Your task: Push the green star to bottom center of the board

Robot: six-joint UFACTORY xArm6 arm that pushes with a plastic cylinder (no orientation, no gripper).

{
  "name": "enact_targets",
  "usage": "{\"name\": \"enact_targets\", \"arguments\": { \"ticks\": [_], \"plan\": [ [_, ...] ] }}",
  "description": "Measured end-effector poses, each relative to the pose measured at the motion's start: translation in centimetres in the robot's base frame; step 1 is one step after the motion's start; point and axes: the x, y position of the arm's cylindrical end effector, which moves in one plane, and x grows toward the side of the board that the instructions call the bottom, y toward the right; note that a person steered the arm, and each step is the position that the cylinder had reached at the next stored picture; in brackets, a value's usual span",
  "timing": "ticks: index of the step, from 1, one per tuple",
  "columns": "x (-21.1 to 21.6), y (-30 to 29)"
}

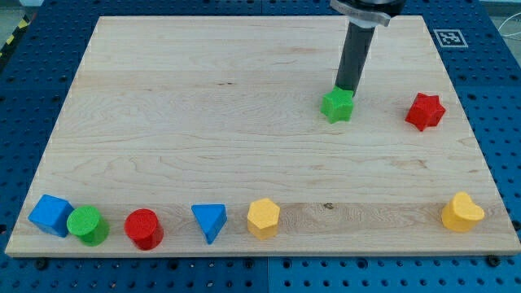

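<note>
The green star [337,106] lies on the wooden board [203,122], right of centre in the upper half. My tip [345,87] is at the star's upper edge, touching or nearly touching it from the view's top. The dark rod rises from there to the top edge of the view.
A red star [425,111] lies to the right of the green star. Along the bottom edge, from left: a blue cube [50,215], a green cylinder [88,225], a red cylinder [144,229], a blue triangle [210,220], a yellow hexagon [263,217]. A yellow heart [461,212] sits at bottom right.
</note>
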Motion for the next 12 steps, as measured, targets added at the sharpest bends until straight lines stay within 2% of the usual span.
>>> {"name": "enact_targets", "arguments": {
  "ticks": [4,5,7,9,12],
  "plan": [
    [9.6,-1.2],
    [9.5,-1.2],
    [5.1,-1.5],
    [3.8,-3.6],
    [6.4,-5.6]
  ]
}}
